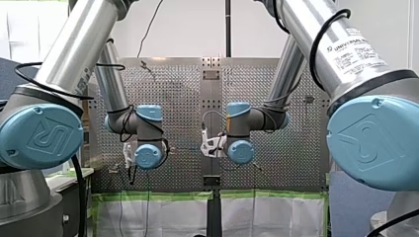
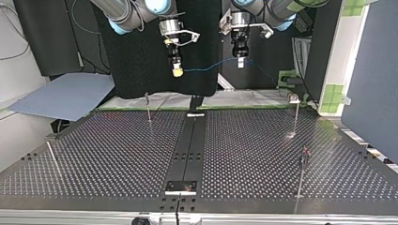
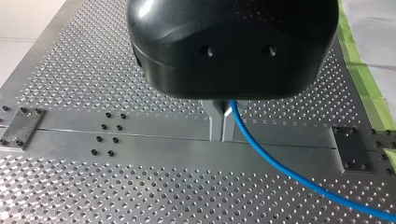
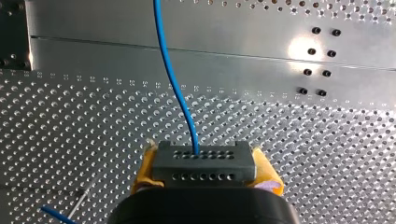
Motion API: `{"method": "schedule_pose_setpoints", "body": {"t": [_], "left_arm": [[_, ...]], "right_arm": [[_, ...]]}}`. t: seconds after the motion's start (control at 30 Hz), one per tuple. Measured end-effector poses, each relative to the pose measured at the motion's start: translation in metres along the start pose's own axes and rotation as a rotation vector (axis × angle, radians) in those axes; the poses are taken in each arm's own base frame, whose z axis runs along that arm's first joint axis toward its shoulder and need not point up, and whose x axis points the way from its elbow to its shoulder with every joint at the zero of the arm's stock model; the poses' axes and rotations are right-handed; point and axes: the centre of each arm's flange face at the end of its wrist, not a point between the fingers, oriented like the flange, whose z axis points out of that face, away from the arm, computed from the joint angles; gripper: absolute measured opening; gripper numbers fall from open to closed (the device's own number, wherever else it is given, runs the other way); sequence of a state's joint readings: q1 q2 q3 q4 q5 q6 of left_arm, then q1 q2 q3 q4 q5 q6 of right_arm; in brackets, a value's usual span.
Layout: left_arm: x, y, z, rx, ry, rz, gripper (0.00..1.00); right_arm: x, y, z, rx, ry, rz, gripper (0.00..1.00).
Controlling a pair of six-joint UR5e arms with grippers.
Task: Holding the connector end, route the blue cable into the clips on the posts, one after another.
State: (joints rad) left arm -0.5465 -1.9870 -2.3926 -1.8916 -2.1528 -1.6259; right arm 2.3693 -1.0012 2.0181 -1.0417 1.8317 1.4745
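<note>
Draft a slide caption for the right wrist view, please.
Right claw clamps the connector; blue cable runs ahead above the perforated table.

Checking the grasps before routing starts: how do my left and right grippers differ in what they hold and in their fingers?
My right gripper is shut on the dark connector; my left gripper is shut on the bare blue cable. My right gripper's fingers carry yellow pads; my left gripper's fingers are plain metal. Both hang above the perforated table, with the cable spanning between them.
</note>
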Motion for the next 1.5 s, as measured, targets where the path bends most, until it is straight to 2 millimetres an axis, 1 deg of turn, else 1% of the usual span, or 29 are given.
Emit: {"method": "schedule_pose_setpoints", "body": {"t": [0.3, 0.5, 0.67, 1.13, 1.23, 1.33, 1.43, 1.5], "left_arm": [[0.001, 0.0, -0.001, 0.0, 0.004, 0.004, 0.0], [0.007, -0.003, -0.014, 0.01, 0.048, 0.04, 0.0], [0.009, -0.002, -0.018, 0.011, 0.07, 0.055, 0.0], [0.009, -0.002, -0.018, 0.012, 0.074, 0.059, 0.0], [0.007, -0.002, -0.015, 0.015, 0.074, 0.068, 0.0], [-0.001, -0.004, -0.011, 0.029, 0.061, 0.066, 0.0], [-0.011, -0.005, -0.008, 0.032, 0.052, 0.055, 0.0], [-0.019, -0.003, -0.007, 0.019, 0.048, 0.051, 0.0]], "right_arm": [[-0.002, 0.001, -0.001, 0.001, -0.007, -0.005, 0.0], [-0.031, 0.002, -0.01, 0.01, -0.097, -0.037, 0.0], [-0.043, 0.003, -0.017, 0.017, -0.165, -0.056, 0.0], [-0.046, 0.004, -0.021, 0.02, -0.194, -0.063, 0.0], [-0.042, 0.008, -0.018, 0.006, -0.194, -0.063, 0.0], [-0.029, 0.012, -0.012, -0.008, -0.182, -0.042, 0.0], [-0.011, 0.014, -0.004, -0.006, -0.153, -0.004, 0.0], [0.005, 0.014, 0.005, 0.006, -0.128, 0.023, 0.0]]}}
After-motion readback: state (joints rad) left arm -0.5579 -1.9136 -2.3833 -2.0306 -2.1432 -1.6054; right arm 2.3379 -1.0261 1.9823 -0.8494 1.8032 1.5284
